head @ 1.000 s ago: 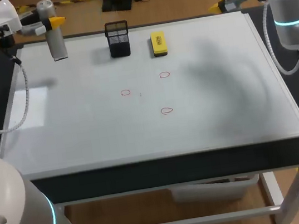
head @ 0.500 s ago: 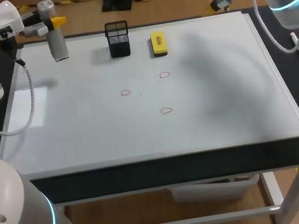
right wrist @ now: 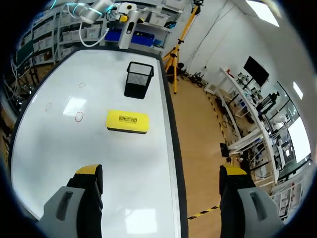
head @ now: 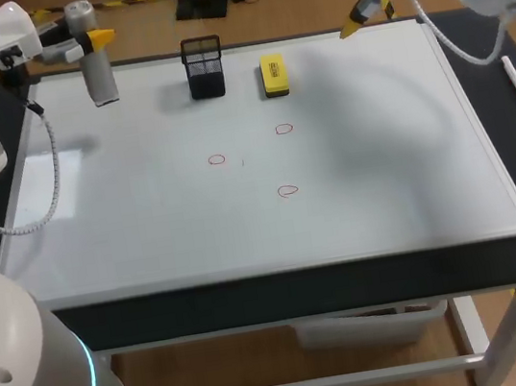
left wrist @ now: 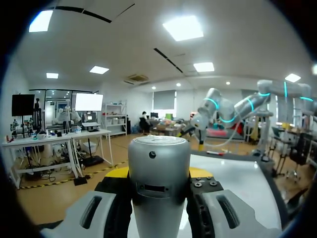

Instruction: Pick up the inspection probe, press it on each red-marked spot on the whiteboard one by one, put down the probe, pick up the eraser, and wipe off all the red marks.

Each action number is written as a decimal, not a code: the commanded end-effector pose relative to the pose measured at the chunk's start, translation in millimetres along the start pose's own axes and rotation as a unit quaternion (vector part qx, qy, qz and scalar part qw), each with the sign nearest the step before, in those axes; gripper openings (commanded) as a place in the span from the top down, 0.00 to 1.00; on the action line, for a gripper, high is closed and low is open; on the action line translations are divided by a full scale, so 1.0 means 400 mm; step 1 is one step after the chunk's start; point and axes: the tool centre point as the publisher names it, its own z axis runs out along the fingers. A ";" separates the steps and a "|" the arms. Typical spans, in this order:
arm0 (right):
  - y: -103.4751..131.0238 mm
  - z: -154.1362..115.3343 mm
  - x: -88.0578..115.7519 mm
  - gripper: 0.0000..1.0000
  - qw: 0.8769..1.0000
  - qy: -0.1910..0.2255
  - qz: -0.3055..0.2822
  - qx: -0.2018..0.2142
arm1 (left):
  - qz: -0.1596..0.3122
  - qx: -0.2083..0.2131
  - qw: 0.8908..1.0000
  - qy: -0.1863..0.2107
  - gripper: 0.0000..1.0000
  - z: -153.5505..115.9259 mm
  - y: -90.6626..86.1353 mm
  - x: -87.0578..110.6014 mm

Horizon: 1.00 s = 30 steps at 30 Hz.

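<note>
Above the whiteboard — left end effector grips the probe upright; right end effector wide open.

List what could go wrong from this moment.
1. The right gripper hangs open near the eraser while the left gripper holds the probe. Wiping early could remove the red marks before they are pressed.
2. The eraser lies close to the mesh holder, so the right gripper's wide-set fingers might knock it over.
</note>
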 end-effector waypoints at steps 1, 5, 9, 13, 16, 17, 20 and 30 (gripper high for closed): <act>0.000 0.035 -0.022 0.00 0.988 0.153 -0.017 0.020 | 0.001 0.000 1.000 -0.001 1.00 0.000 -0.002 0.002; 0.000 0.055 -0.028 0.00 0.984 0.175 -0.033 0.027 | 0.001 0.000 1.000 -0.001 1.00 0.000 -0.002 0.002; 0.003 0.072 -0.034 0.00 0.978 0.200 -0.049 0.024 | 0.001 0.000 1.000 -0.001 1.00 0.000 -0.002 0.002; 0.004 0.087 -0.034 0.00 0.972 0.222 -0.067 0.030 | 0.001 0.000 1.000 -0.001 1.00 0.000 -0.002 0.002; 0.005 0.089 -0.034 0.00 0.974 0.212 -0.069 0.043 | 0.001 0.000 1.000 -0.001 1.00 0.000 -0.002 0.002; 0.006 0.087 -0.034 0.00 0.976 0.200 -0.067 0.049 | 0.001 0.000 1.000 -0.001 1.00 0.000 -0.002 0.002; 0.006 0.087 -0.034 0.00 0.976 0.200 -0.067 0.049 | 0.001 0.000 1.000 -0.001 1.00 0.000 -0.002 0.002; 0.006 0.087 -0.034 0.00 0.976 0.200 -0.067 0.049 | 0.001 0.000 1.000 -0.001 1.00 0.000 -0.002 0.002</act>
